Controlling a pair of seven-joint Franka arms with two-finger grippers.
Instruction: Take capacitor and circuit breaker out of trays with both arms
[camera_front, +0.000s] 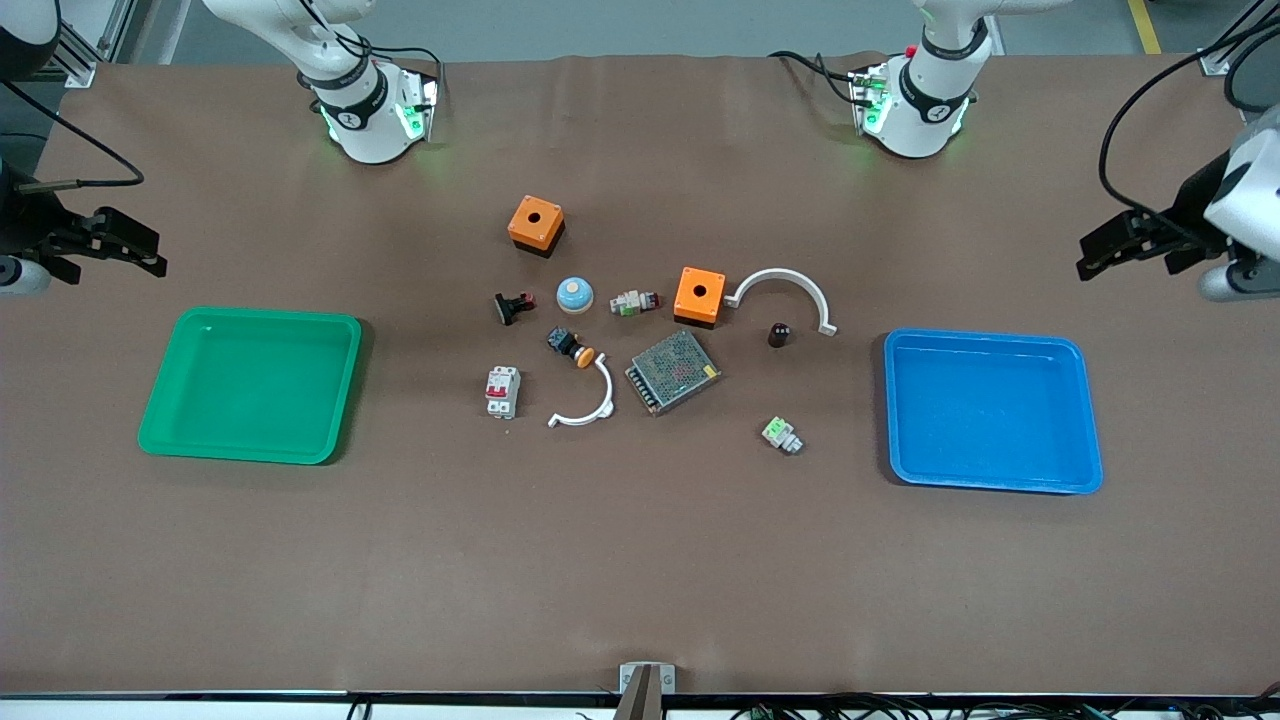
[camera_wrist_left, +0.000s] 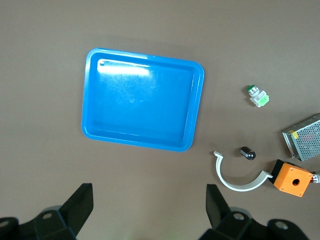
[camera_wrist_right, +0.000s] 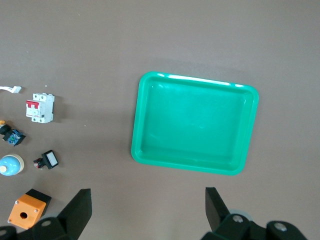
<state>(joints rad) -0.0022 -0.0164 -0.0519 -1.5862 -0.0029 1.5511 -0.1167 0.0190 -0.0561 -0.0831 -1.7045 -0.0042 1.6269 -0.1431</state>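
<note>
The capacitor (camera_front: 779, 334), a tiny black cylinder, stands on the table within the curve of the white arc nearer the blue tray (camera_front: 990, 410); it also shows in the left wrist view (camera_wrist_left: 247, 153). The breaker (camera_front: 503, 390), a white-grey block with red levers, lies toward the green tray (camera_front: 250, 385) and shows in the right wrist view (camera_wrist_right: 40, 107). My left gripper (camera_front: 1100, 255) (camera_wrist_left: 149, 195) is open and empty, high over bare table beside the blue tray. My right gripper (camera_front: 148, 255) (camera_wrist_right: 147, 196) is open and empty, high over bare table beside the green tray.
Both trays are empty. Between them lie two orange boxes (camera_front: 536, 224) (camera_front: 699, 294), a blue dome (camera_front: 575, 294), a metal mesh box (camera_front: 673, 371), two white arcs (camera_front: 785, 290) (camera_front: 590, 405), push-buttons (camera_front: 514, 307) (camera_front: 570, 347), and small parts (camera_front: 634, 301) (camera_front: 781, 434).
</note>
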